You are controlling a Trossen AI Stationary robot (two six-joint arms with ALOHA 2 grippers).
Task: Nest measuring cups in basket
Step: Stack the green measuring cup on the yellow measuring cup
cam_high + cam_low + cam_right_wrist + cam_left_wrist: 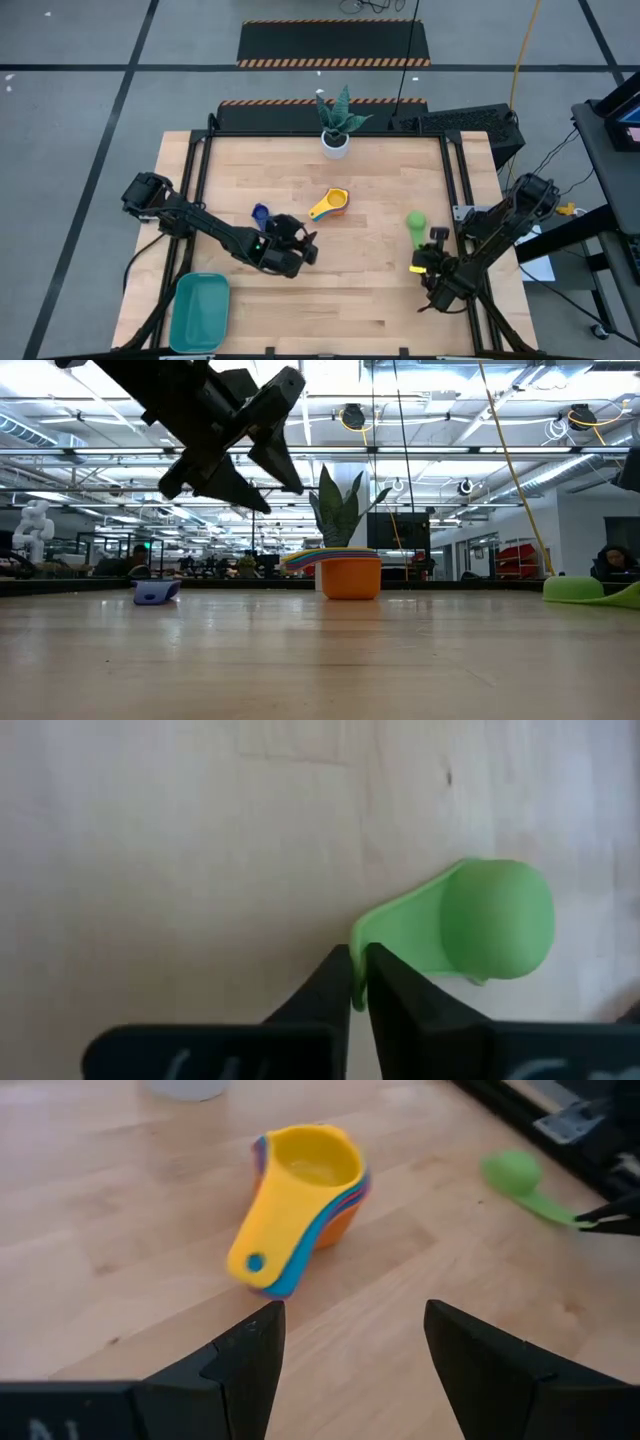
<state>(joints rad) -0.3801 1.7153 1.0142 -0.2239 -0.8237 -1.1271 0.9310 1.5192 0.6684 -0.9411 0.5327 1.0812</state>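
A nested stack of measuring cups, yellow on top, stands on the table's middle; it also shows in the low view. A navy cup lies alone to its left. A green cup sits mouth down at the right. The teal basket lies at the near left corner. My left gripper is open and empty, raised above the table, near the navy cup and pointing at the stack. My right gripper is shut on the green cup. My right gripper pinches the free end of the green cup's flat handle between its two fingertips. The fingers come from the table's right side, across the handle. The bowl is upside down, low at the table top; whether it rests there I cannot tell.
A white pot with a green plant stands at the table's far edge. Bare wood lies between the stack, the green cup and the near edge. A dark box sits at the far right corner.
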